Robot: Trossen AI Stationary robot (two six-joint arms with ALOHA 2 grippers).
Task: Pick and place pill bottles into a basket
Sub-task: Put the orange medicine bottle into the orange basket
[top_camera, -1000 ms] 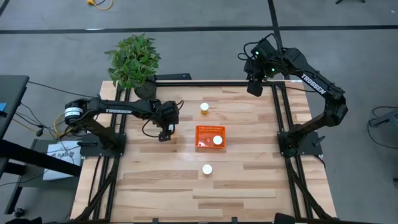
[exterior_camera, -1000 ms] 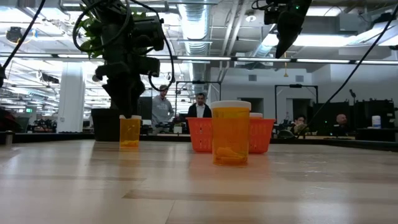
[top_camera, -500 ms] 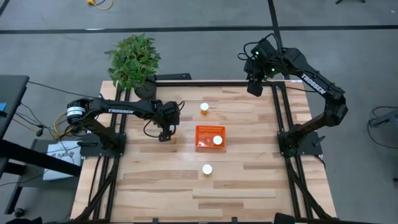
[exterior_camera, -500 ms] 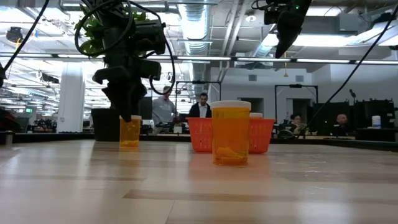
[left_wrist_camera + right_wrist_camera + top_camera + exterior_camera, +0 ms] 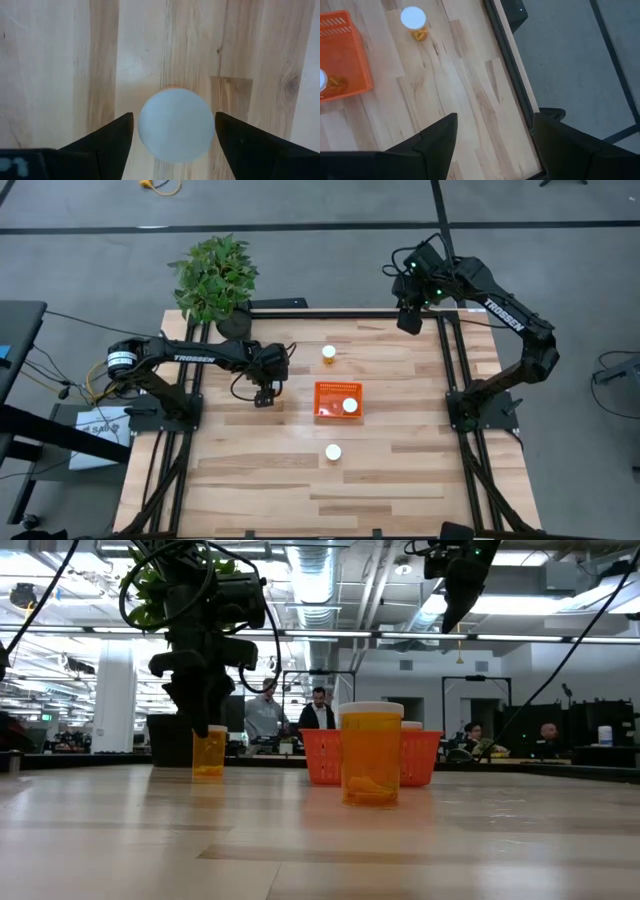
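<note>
Left gripper (image 5: 175, 131) above bottle (image 5: 175, 125) left of basket (image 5: 338, 400), fingers spread either side of white cap, not touching. Bottle looks light, rigid, smooth plastic; likely slippery and tippy. Best grip: body just under cap. One bottle in basket. Right gripper (image 5: 492, 132) spread wide, empty, above far table corner.

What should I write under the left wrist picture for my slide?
Left gripper open around a white-capped pill bottle on the wooden table.

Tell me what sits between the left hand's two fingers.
In the left wrist view, a pill bottle, white cap up, stands between the left hand's open fingers, with wood showing in the gaps.
</note>
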